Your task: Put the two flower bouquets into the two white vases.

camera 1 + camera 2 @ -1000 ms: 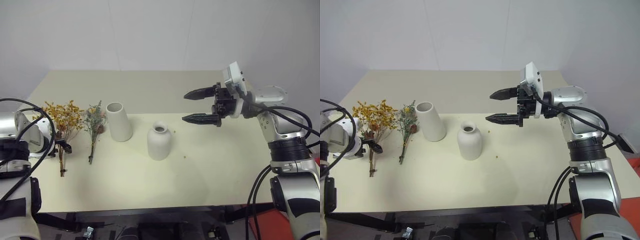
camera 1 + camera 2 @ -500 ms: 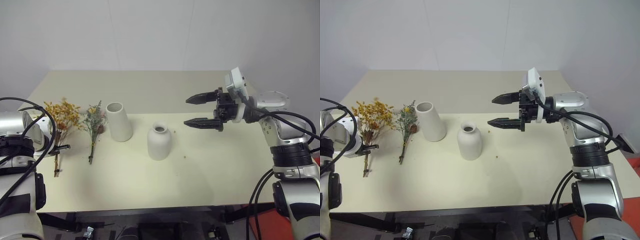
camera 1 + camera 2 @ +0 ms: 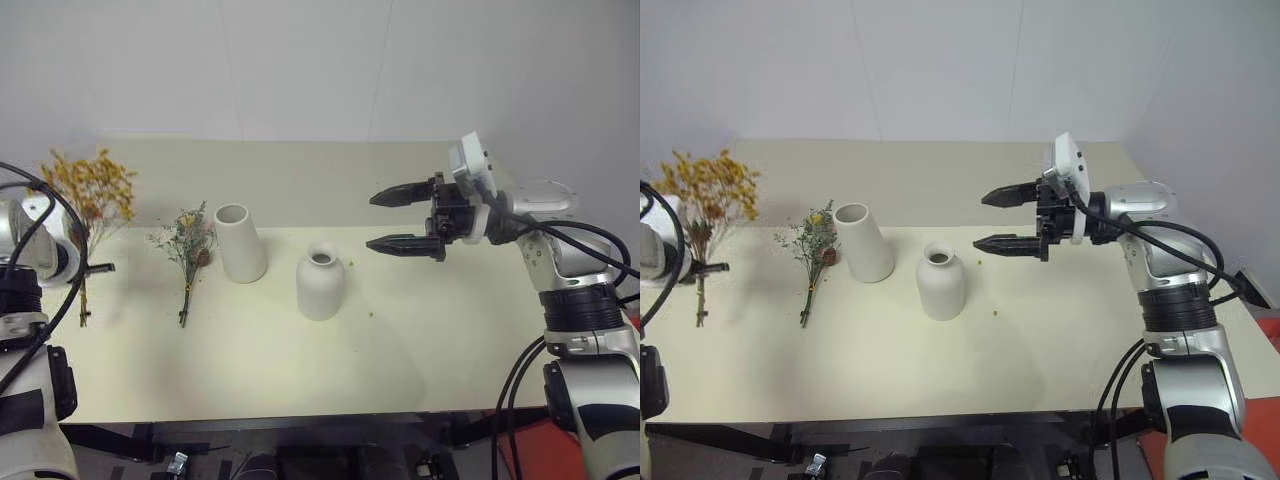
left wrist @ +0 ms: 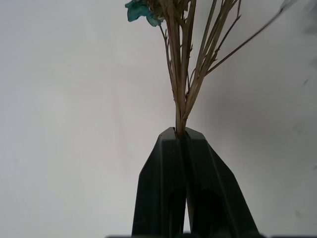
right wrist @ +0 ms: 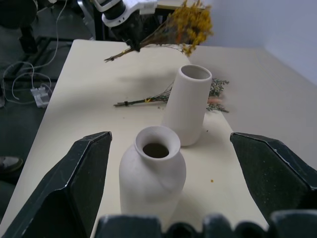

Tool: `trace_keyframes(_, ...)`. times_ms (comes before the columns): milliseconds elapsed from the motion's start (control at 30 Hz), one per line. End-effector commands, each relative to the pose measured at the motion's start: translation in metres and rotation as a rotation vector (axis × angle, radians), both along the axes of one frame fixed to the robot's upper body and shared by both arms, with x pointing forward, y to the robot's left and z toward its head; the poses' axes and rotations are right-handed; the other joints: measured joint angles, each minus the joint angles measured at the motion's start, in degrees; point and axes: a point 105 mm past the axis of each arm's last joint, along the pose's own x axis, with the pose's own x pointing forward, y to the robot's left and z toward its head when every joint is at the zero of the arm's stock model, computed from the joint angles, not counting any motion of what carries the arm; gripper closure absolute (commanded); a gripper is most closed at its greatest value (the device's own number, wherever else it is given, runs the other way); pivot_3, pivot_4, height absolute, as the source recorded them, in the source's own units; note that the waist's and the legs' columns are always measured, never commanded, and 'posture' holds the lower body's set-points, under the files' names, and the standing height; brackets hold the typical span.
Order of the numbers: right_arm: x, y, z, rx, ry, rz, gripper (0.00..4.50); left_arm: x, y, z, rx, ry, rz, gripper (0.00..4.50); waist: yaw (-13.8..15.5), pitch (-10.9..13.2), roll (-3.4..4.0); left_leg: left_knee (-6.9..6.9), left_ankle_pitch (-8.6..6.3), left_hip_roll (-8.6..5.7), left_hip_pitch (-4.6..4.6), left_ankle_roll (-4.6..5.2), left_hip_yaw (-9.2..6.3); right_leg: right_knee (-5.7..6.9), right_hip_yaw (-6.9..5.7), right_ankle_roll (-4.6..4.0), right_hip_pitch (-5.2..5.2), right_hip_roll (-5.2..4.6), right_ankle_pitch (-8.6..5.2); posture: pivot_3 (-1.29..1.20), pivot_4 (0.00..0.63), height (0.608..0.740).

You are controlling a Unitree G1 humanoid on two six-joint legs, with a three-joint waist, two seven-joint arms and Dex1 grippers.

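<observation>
While the right claw point(image 3: 400, 220) holds wide apart at 3 o'clock, left claw point(image 4: 181, 133), clamped on yellow bouquet point(image 3: 88, 190), has raised it off the surface point(image 3: 400, 330).

— From where do the two head views look?

— From above the near edge, facing twelve o'clock and down over the table point(image 3: 300, 370); both share all of it.

— And the wrist views?

— The left sits tight behind its own black fingers point(image 4: 163, 188), against the pale table top. The right looks toward nine o'clock, close over the rounded vase point(image 5: 152, 171) and taller vase point(image 5: 188, 104).
</observation>
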Motion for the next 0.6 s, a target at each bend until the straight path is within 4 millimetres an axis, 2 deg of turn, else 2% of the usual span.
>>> trace_keyframes(33,0.001,0.004,0.017,0.03,-0.027,0.015,0.0,0.008,-0.012,0.059,0.225,-0.308,-0.099,4.44,-0.01,0.0,0.0,0.0,-0.01,0.01,0.01,-0.03,0.0,0.01,0.01,-0.01,-0.01,0.0,0.01,0.0,0.15,0.74)
trace_keyframes(133,0.008,0.011,0.018,0.038,-0.017,-0.004,0.0,0.013,-0.037,0.089,0.262,-0.538,-0.229,4.44,0.07,-0.01,-0.01,0.0,-0.03,0.03,0.04,-0.09,0.02,0.02,0.03,-0.11,0.0,-0.01,0.07,0.0,0.15,0.74)
trace_keyframes(233,0.016,0.016,0.015,0.02,-0.015,-0.042,0.0,0.016,-0.057,0.102,0.272,-0.662,-0.364,4.44,0.0,-0.01,-0.01,0.01,-0.02,0.04,0.02,-0.11,0.03,0.01,0.02,-0.16,-0.01,0.0,0.11,0.0,0.15,0.74)
trace_keyframes(300,0.023,0.019,0.009,-0.014,-0.018,-0.089,0.0,0.018,-0.078,0.11,0.245,-0.732,-0.514,4.44,-0.01,-0.01,-0.01,0.0,-0.02,0.04,0.01,-0.11,0.03,0.0,0.02,-0.16,-0.02,0.01,0.11,0.0,0.15,0.74)
trace_keyframes(367,0.029,0.02,0.006,-0.034,-0.017,-0.136,0.0,0.018,-0.097,0.12,0.16,-0.813,-0.661,4.44,0.0,-0.01,-0.01,0.01,-0.02,0.03,-0.01,-0.11,0.03,-0.02,0.01,-0.16,-0.02,0.0,0.11,0.0,0.15,0.74)
trace_keyframes(433,0.032,0.02,0.006,-0.034,-0.023,-0.159,0.0,0.02,-0.114,0.123,0.123,-0.825,-0.8,4.44,-0.01,-0.01,-0.01,0.02,-0.01,0.03,-0.01,-0.11,0.04,0.0,0.01,-0.15,-0.01,0.0,0.11,0.0,0.15,0.74)
trace_keyframes(600,0.032,0.02,0.005,-0.021,-0.023,-0.173,0.0,0.031,-0.131,0.119,-0.006,-0.796,-0.979,4.44,-0.06,-0.01,-0.01,0.03,-0.01,0.02,0.0,-0.11,0.04,-0.01,0.01,-0.14,0.0,0.02,0.1,0.0,0.15,0.74)
